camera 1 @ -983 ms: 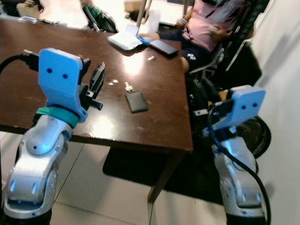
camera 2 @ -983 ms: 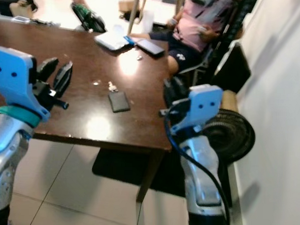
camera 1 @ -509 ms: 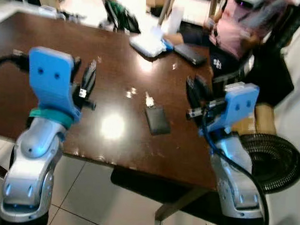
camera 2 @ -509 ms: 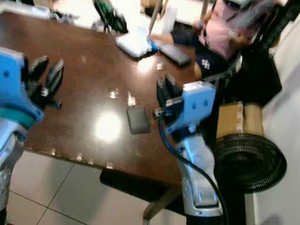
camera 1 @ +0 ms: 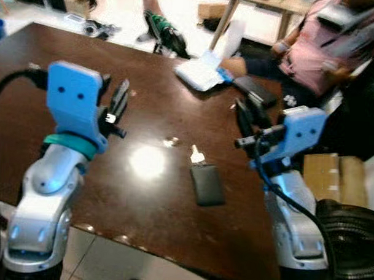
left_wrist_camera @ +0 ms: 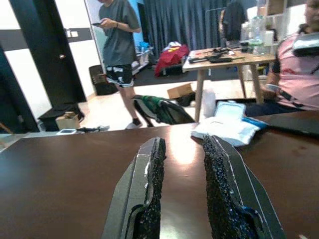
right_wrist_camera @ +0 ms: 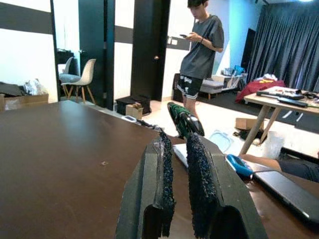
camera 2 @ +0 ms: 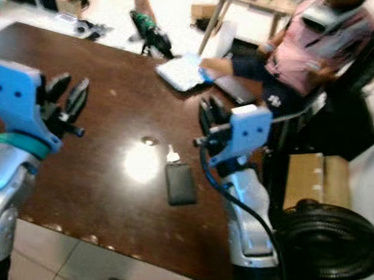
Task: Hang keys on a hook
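The keys (camera 1: 196, 155) lie flat on the dark brown table (camera 1: 67, 50): a silver key joined to a black fob (camera 1: 207, 184). My left gripper (camera 1: 119, 98) is held above the table, well to the left of the keys. It is open with nothing between its fingers (left_wrist_camera: 149, 194). My right gripper (camera 1: 249, 114) is up over the table just right of the keys and a little beyond them. Its fingers (right_wrist_camera: 199, 189) stand a narrow gap apart and hold nothing. Neither gripper touches the keys.
A small round thing (camera 1: 171, 141) lies left of the keys. A white pad (camera 1: 202, 70) and a black device (camera 1: 255, 90) lie at the far edge, by a seated person in pink (camera 1: 328, 46). Right of the table are a cardboard box (camera 1: 333, 176) and a black fan (camera 1: 355, 244). Another person (left_wrist_camera: 117, 45) stands beyond.
The camera has moved closer over the table and swung left. My right gripper has moved across from beside the table edge to over the tabletop. The keys lie where they were.
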